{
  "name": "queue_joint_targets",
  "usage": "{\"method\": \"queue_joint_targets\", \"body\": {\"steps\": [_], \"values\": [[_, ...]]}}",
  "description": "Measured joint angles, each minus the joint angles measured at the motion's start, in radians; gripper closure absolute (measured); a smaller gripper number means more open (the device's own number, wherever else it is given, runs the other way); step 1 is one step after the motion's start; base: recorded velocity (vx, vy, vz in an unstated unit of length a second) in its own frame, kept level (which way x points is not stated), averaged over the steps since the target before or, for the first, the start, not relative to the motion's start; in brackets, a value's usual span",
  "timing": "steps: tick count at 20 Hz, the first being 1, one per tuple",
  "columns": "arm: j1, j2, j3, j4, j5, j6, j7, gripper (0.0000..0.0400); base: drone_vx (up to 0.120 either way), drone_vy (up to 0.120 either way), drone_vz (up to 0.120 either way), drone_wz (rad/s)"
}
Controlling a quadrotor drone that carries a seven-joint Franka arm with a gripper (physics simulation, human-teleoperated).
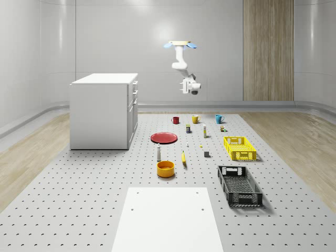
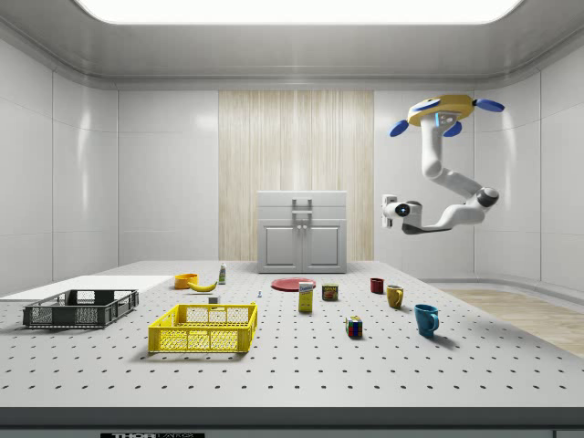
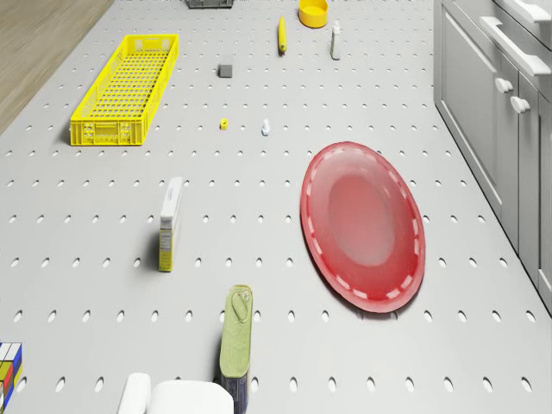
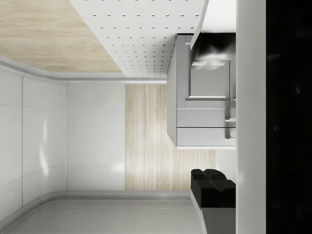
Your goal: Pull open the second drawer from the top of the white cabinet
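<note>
The white cabinet (image 1: pixel 102 113) stands on the pegboard floor at the whole-scene view's left, its drawer front facing right. In the side view its second drawer (image 2: pixel 319 216) lies under the top one, a handle at its middle, and it looks shut. The drone (image 1: pixel 181 44) hovers in the air well off the cabinet's front, above the mugs. Its white arm bends down to the gripper (image 1: pixel 189 88), which hangs at about drawer height and apart from the cabinet. In the wrist view the gripper (image 4: pixel 197 117) is open, a black fingertip (image 4: pixel 212 187) on each side, with the second drawer (image 4: pixel 204 118) seen between.
Between robot and cabinet lies a red plate (image 1: pixel 164 137). Mugs (image 1: pixel 195 119), cans, a banana (image 1: pixel 184 157) and an orange bowl (image 1: pixel 165 168) dot the floor. A yellow basket (image 1: pixel 239 148) and a black basket (image 1: pixel 239 185) sit at the right, a white board (image 1: pixel 168 218) in front.
</note>
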Motion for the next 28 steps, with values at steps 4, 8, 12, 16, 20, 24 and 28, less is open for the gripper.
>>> {"method": "queue_joint_targets", "body": {"steps": [4, 8, 12, 16, 20, 24, 28], "values": [[0.017, -0.016, -0.007, -0.002, -0.012, 0.015, 0.010, 0.0100, 0.120, -0.120, 0.000, 0.000], [0.032, -0.031, -0.012, -0.004, -0.023, 0.029, 0.019, 0.0100, 0.120, -0.120, 0.000, 0.000], [0.047, -0.045, -0.018, -0.006, -0.034, 0.042, 0.028, 0.0100, 0.120, -0.120, 0.000, 0.000], [0.060, -0.059, -0.023, -0.008, -0.044, 0.055, 0.037, 0.0100, 0.120, -0.120, 0.000, 0.000], [0.073, -0.072, -0.027, -0.009, -0.055, 0.067, 0.045, 0.0100, 0.120, -0.120, 0.000, 0.000], [0.085, -0.084, -0.031, -0.011, -0.064, 0.078, 0.053, 0.0100, 0.120, -0.060, 0.000, 0.000], [0.096, -0.096, -0.035, -0.012, -0.073, 0.088, 0.061, 0.0100, 0.120, -0.120, 0.000, 0.000]]}}
